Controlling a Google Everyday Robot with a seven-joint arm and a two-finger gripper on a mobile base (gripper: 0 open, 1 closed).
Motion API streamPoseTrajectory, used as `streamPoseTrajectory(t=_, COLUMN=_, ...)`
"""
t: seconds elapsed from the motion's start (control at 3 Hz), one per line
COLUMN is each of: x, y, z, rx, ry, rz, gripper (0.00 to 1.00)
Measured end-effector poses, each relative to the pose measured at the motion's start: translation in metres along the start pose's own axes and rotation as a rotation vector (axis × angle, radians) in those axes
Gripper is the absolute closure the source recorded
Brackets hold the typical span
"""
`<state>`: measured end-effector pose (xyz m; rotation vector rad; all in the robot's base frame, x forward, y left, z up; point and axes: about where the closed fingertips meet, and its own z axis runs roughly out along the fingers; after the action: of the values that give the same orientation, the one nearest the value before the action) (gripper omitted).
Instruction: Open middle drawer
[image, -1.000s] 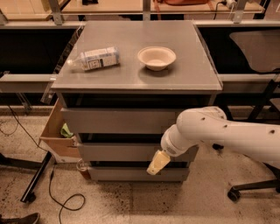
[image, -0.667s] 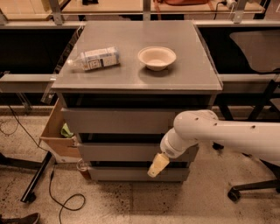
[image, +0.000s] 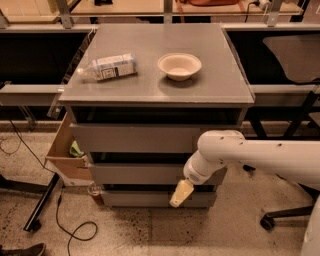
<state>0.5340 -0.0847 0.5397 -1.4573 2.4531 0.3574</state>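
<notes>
Three flat, handleless grey fronts are stacked in front of you on the grey cabinet (image: 235, 95), whose top is smooth and matte. On it a clear plastic bottle (image: 107, 67) with a pale label lies on its side, left of a round, shallow cream bowl (image: 180, 66). An open brown cardboard box (image: 62, 150) leans against the cabinet's left flank, over a speckled floor (image: 150, 232).

Your arm (image: 260, 155), glossy white and rounded, reaches in from the right. Against a second ago, the gripper (image: 181, 192) has dipped a touch lower. The drawers, bottle and bowl sit just as they did.

The middle drawer (image: 145, 174) is the second front down, with dark slots above and below it. Your cream-coloured gripper hangs just below that front's lower edge, toward its right end, over the top of the lowest drawer (image: 145, 199). The wrist covers the middle front's right end. How wide the gripper stands, you cannot tell from here.
</notes>
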Motion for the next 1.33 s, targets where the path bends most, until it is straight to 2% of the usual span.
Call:
streamPoseTrajectory(t=0.33, x=0.0, y=0.0, z=0.001, rx=-0.013, ry=-0.01, rz=-0.005, gripper=0.0)
streamPoseTrajectory(t=0.67, x=0.0, y=-0.016, z=0.025, rx=-0.017, ry=0.018, rz=-0.007, gripper=0.0)
streamPoseTrajectory(t=1.0, x=0.006, y=-0.042, z=0.058, rx=-0.024, ry=0.037, rz=0.017, gripper=0.0)
streamPoseTrajectory(t=1.33, x=0.009, y=-0.065, z=0.076, rx=0.001, ry=0.024, rz=0.035, gripper=0.0)
